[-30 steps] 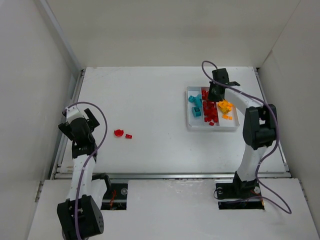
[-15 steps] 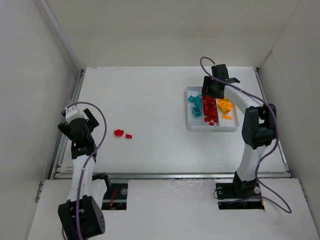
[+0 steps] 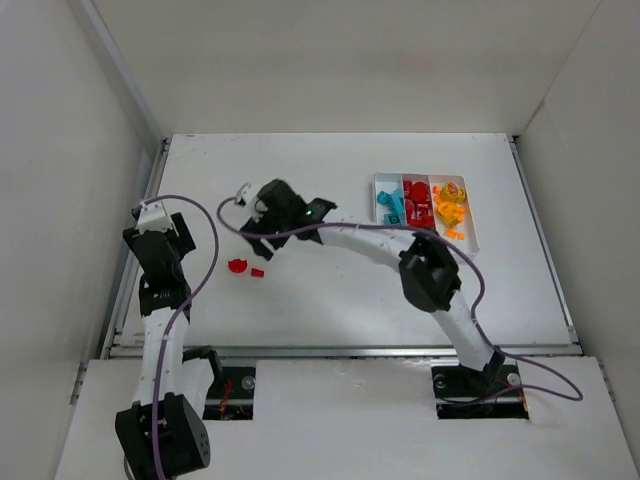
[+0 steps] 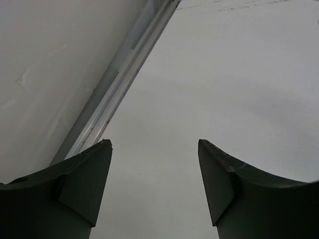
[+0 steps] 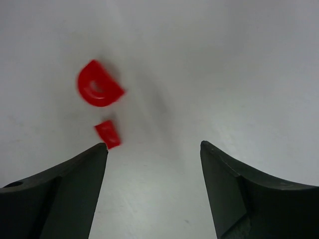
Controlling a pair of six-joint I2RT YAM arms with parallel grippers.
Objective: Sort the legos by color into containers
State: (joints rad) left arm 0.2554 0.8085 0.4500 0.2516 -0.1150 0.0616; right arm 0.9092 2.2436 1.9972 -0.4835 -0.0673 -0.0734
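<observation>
Two loose red legos lie on the table left of centre: a half-round piece point(image 3: 237, 265) point(image 5: 98, 90) and a small brick point(image 3: 257, 272) point(image 5: 108, 134). My right gripper point(image 3: 256, 228) point(image 5: 153, 147) hovers just behind them, open and empty; the small brick sits just ahead of its left fingertip. The containers are one white tray point(image 3: 390, 177) at the back right, with teal legos point(image 3: 389, 207), red legos point(image 3: 417, 203) and orange legos point(image 3: 449, 211) in its three compartments. My left gripper point(image 3: 158, 222) point(image 4: 154, 142) is open over bare table near the left edge.
A metal rail point(image 4: 117, 89) runs along the table's left edge beside my left gripper, with the white wall beyond it. My right arm point(image 3: 360, 238) stretches across the middle of the table, from in front of the tray to the loose pieces.
My right arm has swung from the tray across to the left, above the two red pieces, and its jaws have opened. The left jaws have narrowed somewhat.
</observation>
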